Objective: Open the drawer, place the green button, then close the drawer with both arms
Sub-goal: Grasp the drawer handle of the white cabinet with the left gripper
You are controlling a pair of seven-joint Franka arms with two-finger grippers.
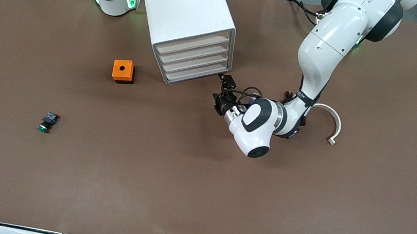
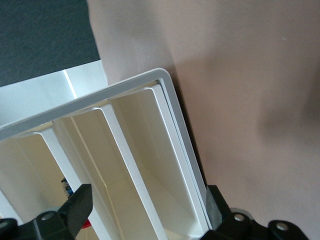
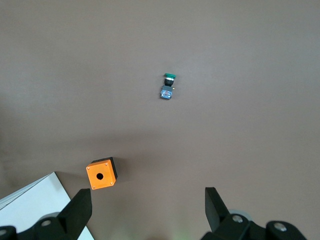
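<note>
The white cabinet (image 1: 187, 6) stands at the robots' end of the table, all its drawers shut. The drawer (image 1: 196, 66) is third from the top. My left gripper (image 1: 222, 93) is open and sits low, right in front of the drawer fronts at the cabinet's corner toward the left arm. In the left wrist view its fingers (image 2: 80, 202) straddle the cream drawer fronts (image 2: 135, 165). The button (image 1: 48, 122) lies on its side toward the right arm's end. My right gripper (image 3: 147, 207) hangs open and empty, high over the table, with the button (image 3: 168, 86) below it.
An orange box (image 1: 123, 71) with a hole on top stands beside the cabinet, toward the right arm's end; it also shows as the orange box (image 3: 102, 174) in the right wrist view. A white curved strip (image 1: 331, 123) lies by the left arm.
</note>
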